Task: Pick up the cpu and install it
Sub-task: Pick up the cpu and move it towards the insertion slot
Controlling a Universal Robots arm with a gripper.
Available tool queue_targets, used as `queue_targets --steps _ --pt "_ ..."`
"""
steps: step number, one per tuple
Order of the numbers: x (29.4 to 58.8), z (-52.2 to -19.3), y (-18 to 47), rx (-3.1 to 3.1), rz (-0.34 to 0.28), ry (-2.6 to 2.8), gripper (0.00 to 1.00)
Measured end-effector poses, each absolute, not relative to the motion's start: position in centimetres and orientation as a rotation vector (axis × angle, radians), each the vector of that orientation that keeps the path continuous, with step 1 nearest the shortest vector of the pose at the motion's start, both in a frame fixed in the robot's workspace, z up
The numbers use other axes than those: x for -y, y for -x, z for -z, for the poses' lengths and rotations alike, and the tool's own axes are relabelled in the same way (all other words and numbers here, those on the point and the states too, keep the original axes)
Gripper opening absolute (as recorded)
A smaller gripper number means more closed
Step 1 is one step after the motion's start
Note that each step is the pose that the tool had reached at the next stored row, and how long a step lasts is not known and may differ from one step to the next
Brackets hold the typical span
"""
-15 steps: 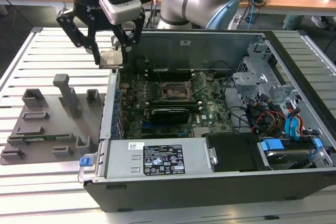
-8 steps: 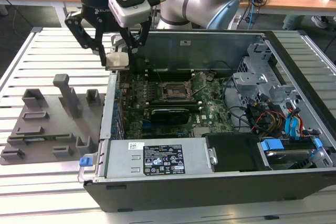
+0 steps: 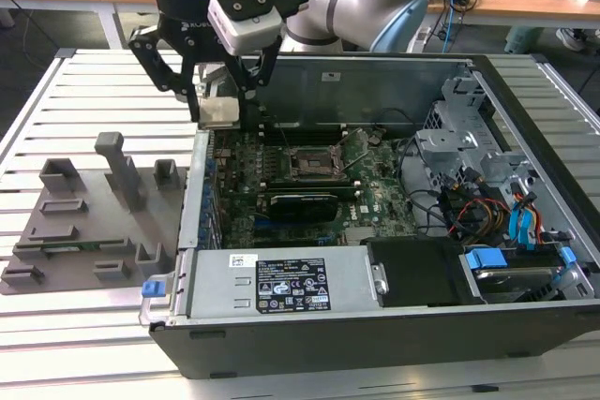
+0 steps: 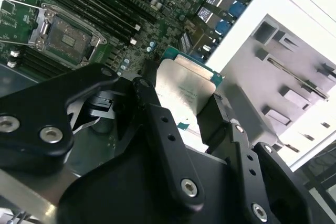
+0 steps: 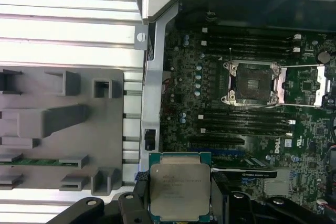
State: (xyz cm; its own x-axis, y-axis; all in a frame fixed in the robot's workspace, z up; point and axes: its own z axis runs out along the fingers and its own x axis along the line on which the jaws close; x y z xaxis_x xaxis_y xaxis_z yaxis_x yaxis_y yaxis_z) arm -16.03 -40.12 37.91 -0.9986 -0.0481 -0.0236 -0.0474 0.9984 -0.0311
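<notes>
My gripper point(image 3: 222, 110) is shut on the cpu point(image 3: 220, 112), a flat square chip with a silver-grey metal top, held by two opposite edges. It hangs in the air over the open computer case's wall on the exterior view's left, above the motherboard's edge. In both wrist views the cpu point(image 5: 180, 188) point(image 4: 181, 88) sits flat between the black fingers point(image 5: 137, 200). The open socket point(image 3: 311, 162) point(image 5: 253, 81) point(image 4: 66, 34) lies on the green motherboard, some way from the chip, with its metal frame lifted and nothing in it.
The black computer case point(image 3: 375, 325) lies open on a slatted metal table point(image 3: 103, 91). A grey plastic tray point(image 3: 89, 222) with upright blocks rests beside it. Memory slots point(image 5: 247, 121), a drive cage point(image 3: 469, 152) and cables point(image 3: 487, 213) surround the socket.
</notes>
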Motion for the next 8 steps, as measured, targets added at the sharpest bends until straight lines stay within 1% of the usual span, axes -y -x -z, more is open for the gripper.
queue_targets --steps 8 --pt "40.12 -37.45 15.17 -3.116 0.048 0.074 0.55"
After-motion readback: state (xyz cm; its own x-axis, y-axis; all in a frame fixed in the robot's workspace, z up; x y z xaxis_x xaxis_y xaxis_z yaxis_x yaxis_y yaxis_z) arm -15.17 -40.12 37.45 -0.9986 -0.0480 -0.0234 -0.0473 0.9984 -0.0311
